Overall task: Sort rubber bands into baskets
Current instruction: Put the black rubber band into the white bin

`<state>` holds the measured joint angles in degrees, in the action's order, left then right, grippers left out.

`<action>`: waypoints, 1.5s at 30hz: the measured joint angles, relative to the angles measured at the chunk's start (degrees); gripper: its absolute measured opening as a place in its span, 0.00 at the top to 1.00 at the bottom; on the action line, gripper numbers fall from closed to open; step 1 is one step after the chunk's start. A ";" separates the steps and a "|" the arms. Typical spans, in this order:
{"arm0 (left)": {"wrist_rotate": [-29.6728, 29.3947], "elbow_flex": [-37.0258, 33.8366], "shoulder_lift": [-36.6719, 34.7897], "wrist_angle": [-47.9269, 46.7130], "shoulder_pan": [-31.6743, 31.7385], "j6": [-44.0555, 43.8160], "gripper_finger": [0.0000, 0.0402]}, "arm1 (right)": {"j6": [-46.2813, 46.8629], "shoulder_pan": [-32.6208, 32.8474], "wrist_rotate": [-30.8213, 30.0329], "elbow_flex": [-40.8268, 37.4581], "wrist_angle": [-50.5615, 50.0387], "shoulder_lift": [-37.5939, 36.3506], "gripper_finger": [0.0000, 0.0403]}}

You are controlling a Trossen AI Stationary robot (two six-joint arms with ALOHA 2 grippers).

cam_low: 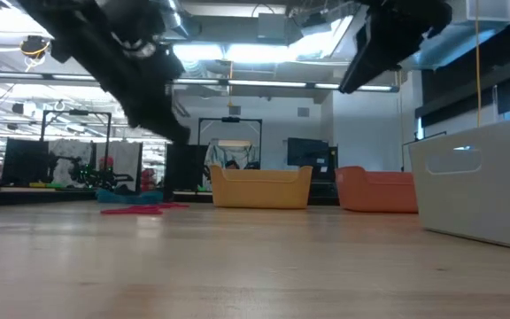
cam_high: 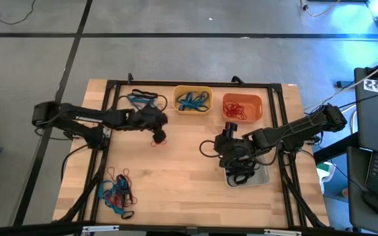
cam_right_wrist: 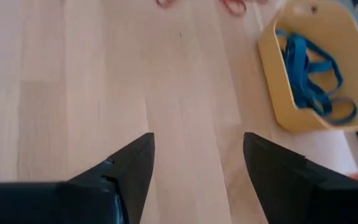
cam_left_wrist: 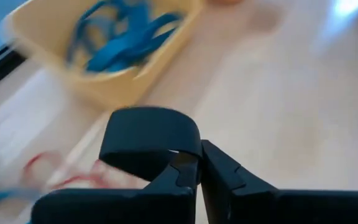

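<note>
My left gripper [cam_high: 157,133] hangs above the table between the far-left pile of bands and the yellow basket [cam_high: 192,99], shut on a broad black rubber band [cam_left_wrist: 151,134]. Blue bands [cam_left_wrist: 120,40] lie in the yellow basket. The orange basket [cam_high: 241,108] holds red bands. My right arm partly covers the pale grey basket [cam_high: 258,177]. My right gripper [cam_right_wrist: 197,146] stands open over bare wood right of the table's middle, with nothing between its fingers. Loose red bands [cam_low: 135,209] lie on the table under the left arm. My left gripper pinches the black band between its two fingertips, at one spot on the loop [cam_left_wrist: 178,155]. The rest of the loop stands out past the fingertips as an open oval, lifted clear of the table. The fingers slant downward.
A mixed pile of blue, red and black bands [cam_high: 117,193] lies at the near left corner. Blue and black bands [cam_high: 143,99] lie at the far left, by the frame. A black metal frame [cam_high: 195,83] rims the table. Bare wood lies in the near middle.
</note>
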<state>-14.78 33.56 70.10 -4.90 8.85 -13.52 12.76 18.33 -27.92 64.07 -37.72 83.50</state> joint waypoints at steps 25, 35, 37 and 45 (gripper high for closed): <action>11.93 0.04 8.23 32.48 -15.31 36.07 0.99 | -21.92 -6.59 14.35 0.00 35.89 7.85 0.39; 8.17 0.04 9.23 35.34 -16.49 40.08 0.99 | -14.23 -11.65 27.63 0.00 42.21 7.85 0.39; 8.17 0.04 9.23 35.43 -16.49 40.05 0.99 | -14.09 -11.72 28.76 0.00 43.97 7.85 0.39; 8.17 0.04 9.23 35.64 -16.49 40.25 0.98 | -11.05 -12.12 22.32 0.07 45.45 9.47 0.39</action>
<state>-6.61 33.61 79.33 30.75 -7.64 26.74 1.71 6.21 -5.60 64.14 7.73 92.97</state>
